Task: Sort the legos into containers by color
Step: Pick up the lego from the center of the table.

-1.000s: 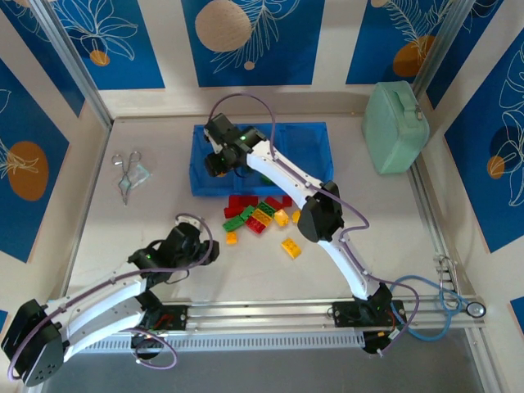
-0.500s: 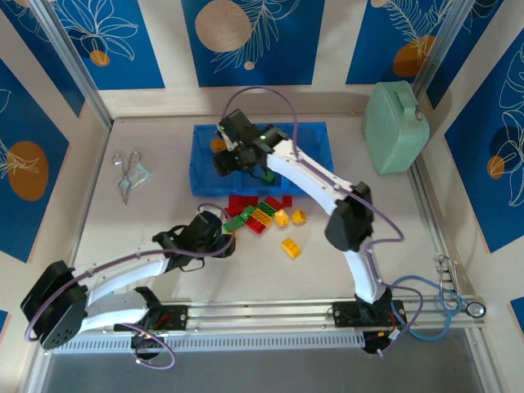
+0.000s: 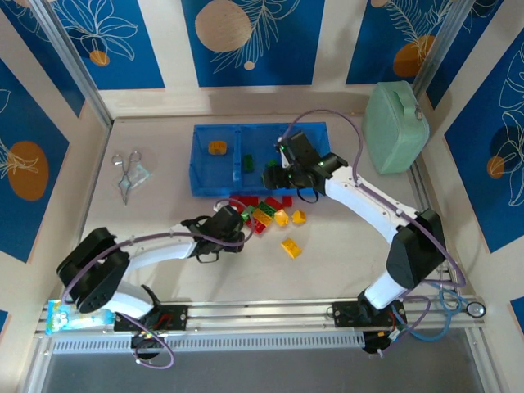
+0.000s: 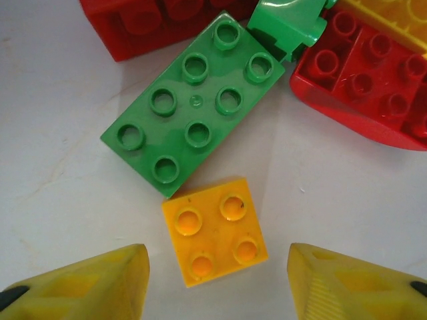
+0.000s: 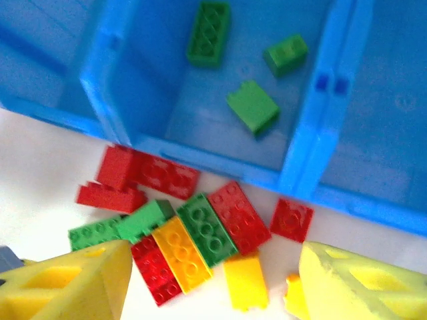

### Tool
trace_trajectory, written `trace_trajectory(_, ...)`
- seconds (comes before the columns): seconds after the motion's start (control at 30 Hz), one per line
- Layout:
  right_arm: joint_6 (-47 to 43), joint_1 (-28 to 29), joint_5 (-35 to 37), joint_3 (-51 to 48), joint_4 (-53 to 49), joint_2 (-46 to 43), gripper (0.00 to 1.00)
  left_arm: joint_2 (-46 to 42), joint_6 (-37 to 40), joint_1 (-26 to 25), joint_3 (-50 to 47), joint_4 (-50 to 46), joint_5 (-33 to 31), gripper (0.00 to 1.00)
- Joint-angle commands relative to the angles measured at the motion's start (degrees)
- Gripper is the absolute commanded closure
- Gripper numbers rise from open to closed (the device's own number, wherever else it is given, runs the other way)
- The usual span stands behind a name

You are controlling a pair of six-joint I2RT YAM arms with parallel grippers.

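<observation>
Legos (image 5: pixel 207 230): glossy studded bricks (red, green, yellow-orange); three green inside tray (image 5: pixel 100 93)

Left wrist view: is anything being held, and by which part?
Nothing. The left end effector stands open, the orange brick lying untouched between its fingers.

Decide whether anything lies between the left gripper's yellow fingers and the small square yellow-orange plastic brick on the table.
Nothing visible does. The small square yellow-orange plastic brick sits at the mouth of the open left gripper, with bare table on either side. The green eight-stud brick lies just beyond it.
</observation>
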Motion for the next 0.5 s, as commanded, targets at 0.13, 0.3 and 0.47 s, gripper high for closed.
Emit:
trace_trajectory(0.13,4.21,-1.97,-2.06,-8.8,5.39,-5.52,0.34,6.38,-0.51,-0.84,4.57,-0.36,-3.24,0.47)
trace_trajectory(0.3,5.14,-2.54,-2.44,-12.35,6.53,-6.47,0.35,7.57,-0.18,-2.0,5.95,-2.7,-4.98,0.61)
trace_trajectory(0.47,6.05,-2.99,-3.01,-15.48,7.95,-7.03,0.35,2.03,-2.29,-2.99,3.29,-2.08,-9.37,0.7)
